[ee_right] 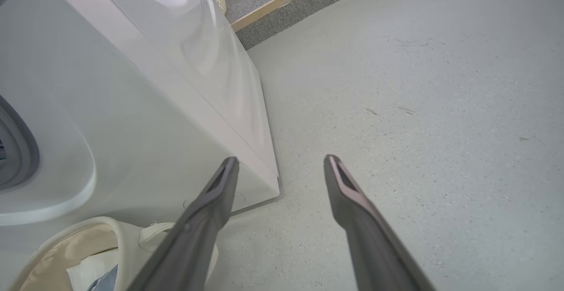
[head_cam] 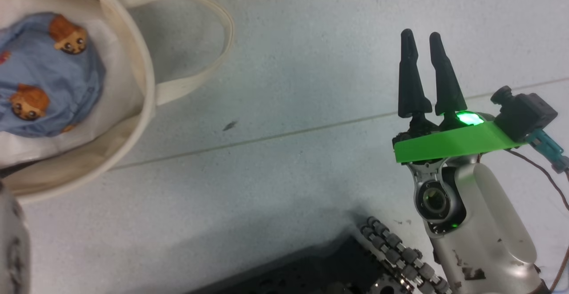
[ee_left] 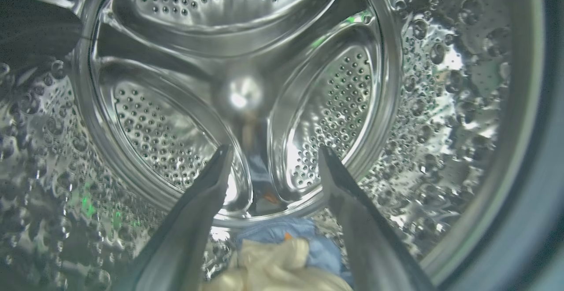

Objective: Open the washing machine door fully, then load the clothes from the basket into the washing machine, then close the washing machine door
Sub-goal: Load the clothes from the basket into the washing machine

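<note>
Steel, perforated and glossy, surrounds the left gripper (ee_left: 275, 149) in the left wrist view: it reaches inside the drum (ee_left: 335, 106) of the washing machine. Its two dark fingers are spread wide, with nothing between them. At the bottom centre of that frame, low between the fingers, the cream, blue and orange patterned garment (ee_left: 277, 256) lies bunched on the drum floor, apart from both fingertips.

In the head view the cream canvas basket (head_cam: 146, 76) sits at the upper left on the pale grey floor (head_cam: 311, 85). One loop handle (head_cam: 222, 31) lies flopped out to its right. Inside, the light-blue bear-face garment (head_cam: 49, 76) rests on a white pad (head_cam: 31, 147).

The right gripper (head_cam: 421, 36) stands at the right of that frame, well apart from the basket, with its fingers pointing up. The right wrist view shows this gripper (ee_right: 281, 160) with its fingers parted wide and empty, above the bare floor. The white washing machine (ee_right: 132, 119) fills the left of that frame, and the basket's rim (ee_right: 57, 247) shows at the lower left, just beside the machine's front.
</note>
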